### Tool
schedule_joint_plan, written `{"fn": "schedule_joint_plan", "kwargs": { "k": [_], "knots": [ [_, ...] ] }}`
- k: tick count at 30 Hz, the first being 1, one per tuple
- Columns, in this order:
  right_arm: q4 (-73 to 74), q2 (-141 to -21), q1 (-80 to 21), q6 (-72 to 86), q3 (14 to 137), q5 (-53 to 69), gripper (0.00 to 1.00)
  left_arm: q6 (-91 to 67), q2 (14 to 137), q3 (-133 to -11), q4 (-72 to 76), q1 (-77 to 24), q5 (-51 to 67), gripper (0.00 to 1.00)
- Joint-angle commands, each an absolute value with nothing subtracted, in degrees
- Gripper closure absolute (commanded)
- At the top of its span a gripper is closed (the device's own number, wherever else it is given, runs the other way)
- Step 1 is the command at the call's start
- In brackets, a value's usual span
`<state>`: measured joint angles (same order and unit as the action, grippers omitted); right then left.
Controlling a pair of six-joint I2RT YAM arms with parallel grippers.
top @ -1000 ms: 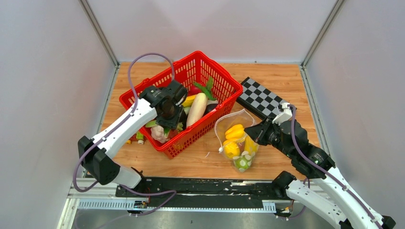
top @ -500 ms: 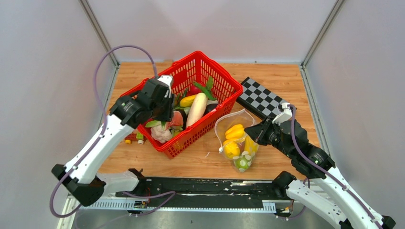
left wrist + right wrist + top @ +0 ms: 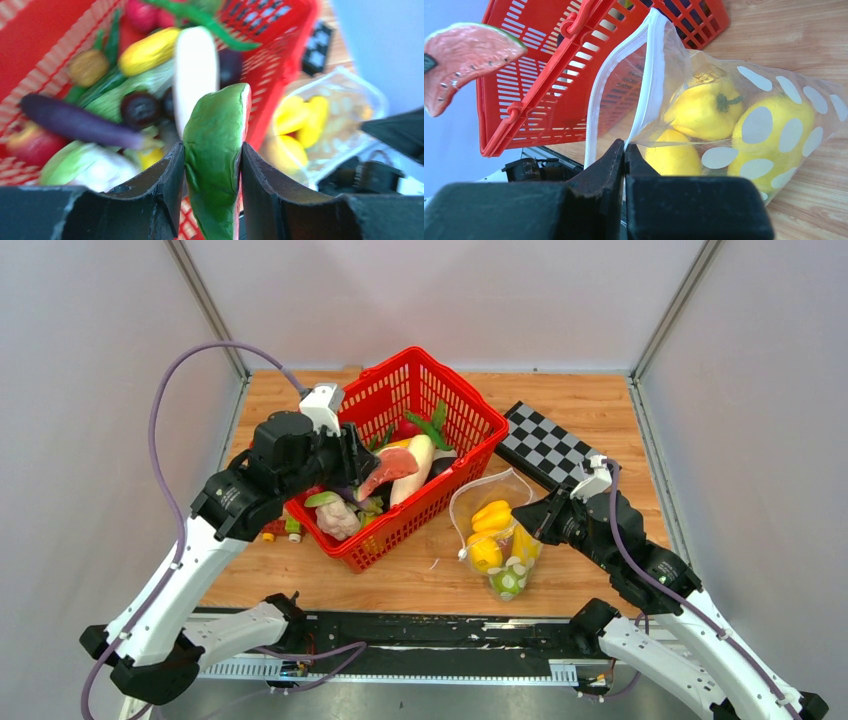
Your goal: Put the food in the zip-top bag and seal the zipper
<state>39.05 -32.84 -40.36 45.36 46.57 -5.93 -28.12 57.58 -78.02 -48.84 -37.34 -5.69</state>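
Overhead, left-wrist and right-wrist views of a two-arm workcell on a wooden table [image 3: 600,400].

**Left arm.** The left gripper [image 3: 360,468] hangs above the red basket [image 3: 400,390], which fills the table's 11 o'clock area. Its jaws stand at a middling width, clamped on a watermelon slice [image 3: 390,467]. In the left-wrist view both fingers [image 3: 170,170] press the slice's flat sides. Its green rind [image 3: 215,135] faces the camera, and a thin red edge shows at 3 o'clock. The slice is clear of the basket's contents. Below it lie a white radish [image 3: 196,70], a purple eggplant [image 3: 75,122] and a yellow piece [image 3: 149,50], among other blurred items.

**Right arm.** The right gripper [image 3: 535,515] is fully closed, pinching the mouth edge of the zip-top bag [image 3: 495,530]. The bag hangs from the gripper, at 4 o'clock from the basket and just beside it. The right-wrist view shows the fingertips [image 3: 616,155] nipping the zipper [image 3: 646,85], a white strip curving up from the pinch. The mouth gapes toward the basket. The bag's clear film [image 3: 774,100] is printed with white dots. Inside it are yellow peppers [image 3: 704,110] and, at the closed end, a green piece [image 3: 508,582].

**Surroundings.** A black-and-white checkerboard [image 3: 548,445] lies flat at 2 o'clock from the bag.
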Motion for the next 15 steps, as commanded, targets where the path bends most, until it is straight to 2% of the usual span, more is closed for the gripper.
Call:
{"fn": "schedule_joint_plan", "kwargs": {
  "k": [1,7,15],
  "knots": [
    [37.42,-32.35,-40.56,44.85,48.96,-5.86,0.98,-30.96,57.29,-77.50,-34.59,-37.43,8.84,1.00],
    [36.92,-31.98,-40.52,44.82,48.99,-5.50,0.98,-31.18,58.94,-75.82,-30.02,-39.00,15.38,1.00],
    [35.25,-32.23,-40.56,44.96,48.84,-4.41,0.98,-31.03,63.69,-73.24,-24.03,-47.51,14.90,1.00]
  ]
}}
